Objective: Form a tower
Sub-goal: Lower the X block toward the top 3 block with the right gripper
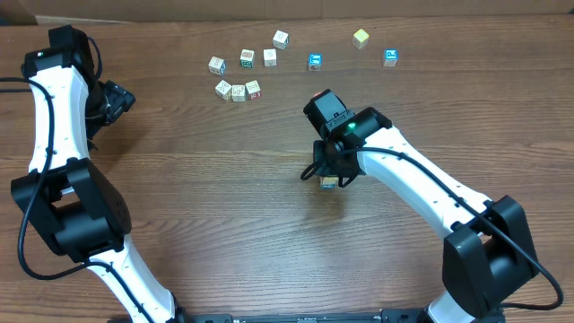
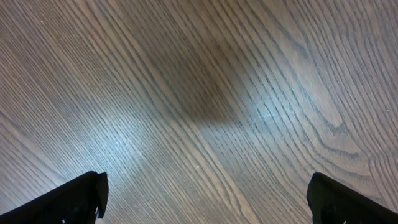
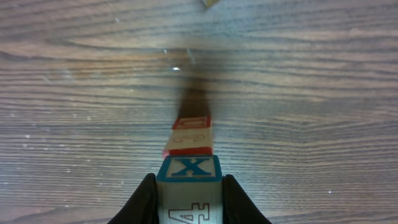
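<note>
The surface (image 1: 224, 197) is dark brown wood with a strong grain, running edge to edge in the overhead view. Along its far edge lies a pale tan strip (image 1: 18, 9); nothing more of the room shows.

10 loose cubes (image 1: 247, 58) are scattered near that far edge. 3 of them huddle together on the left, 2 have bright blue faces, and 1 is yellowish.

The tower (image 1: 329, 182) stands near the middle of the surface, well apart from the loose cubes and almost hidden under the right gripper (image 1: 329, 175) from overhead. The left gripper (image 1: 115, 97) is off at the far left, over bare wood.

The right wrist view shows what the overhead hides. The right gripper (image 3: 189, 186) has its jaws drawn close together and clamped on the tower (image 3: 191, 134) at its top cube, blue-framed with an X on 1 face and a 4 on another. Beyond that cube, red-marked cream cubes show with a dark shadow stretching away. A yellowish corner (image 3: 210, 2) pokes in at the top edge.

The left wrist view shows only grain, a soft shadow and a patch of glare. The left gripper (image 2: 205, 199) has its jaws spread wide with nothing between them, its 2 dark fingertips (image 2: 81, 196) sitting in the bottom corners.
</note>
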### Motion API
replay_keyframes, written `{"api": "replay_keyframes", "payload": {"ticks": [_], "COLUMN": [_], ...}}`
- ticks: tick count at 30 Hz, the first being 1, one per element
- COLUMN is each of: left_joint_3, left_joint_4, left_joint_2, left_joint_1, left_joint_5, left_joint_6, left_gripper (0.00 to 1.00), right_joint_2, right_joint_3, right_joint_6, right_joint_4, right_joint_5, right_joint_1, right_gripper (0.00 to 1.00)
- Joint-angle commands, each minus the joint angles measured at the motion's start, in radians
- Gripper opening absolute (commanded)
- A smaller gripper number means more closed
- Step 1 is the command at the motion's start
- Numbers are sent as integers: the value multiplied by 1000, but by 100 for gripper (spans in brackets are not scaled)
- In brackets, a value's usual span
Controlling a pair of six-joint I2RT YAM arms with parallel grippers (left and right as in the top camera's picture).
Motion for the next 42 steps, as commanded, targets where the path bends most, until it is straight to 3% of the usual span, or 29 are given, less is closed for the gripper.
{"api": "replay_keyframes", "payload": {"ticks": [1, 12, 19, 42], "left_joint_3": [13, 13, 13, 13], "left_joint_4": [1, 1, 1, 1], "left_joint_2": [3, 3, 3, 3], "left_joint_1": [-6, -6, -6, -6], "left_joint_5": [-3, -3, -3, -3], "left_joint_6": [8, 8, 8, 8], "left_gripper": [99, 99, 99, 100], "right_joint_2": [0, 0, 0, 0], "right_joint_3": [-24, -24, -21, 18], "right_joint_6": [-3, -3, -3, -29], "right_joint_4": [15, 18, 5, 11], "right_joint_5": [16, 15, 15, 26], "right_joint_1": [6, 6, 6, 5], "right_gripper": [17, 18, 11, 13]}}
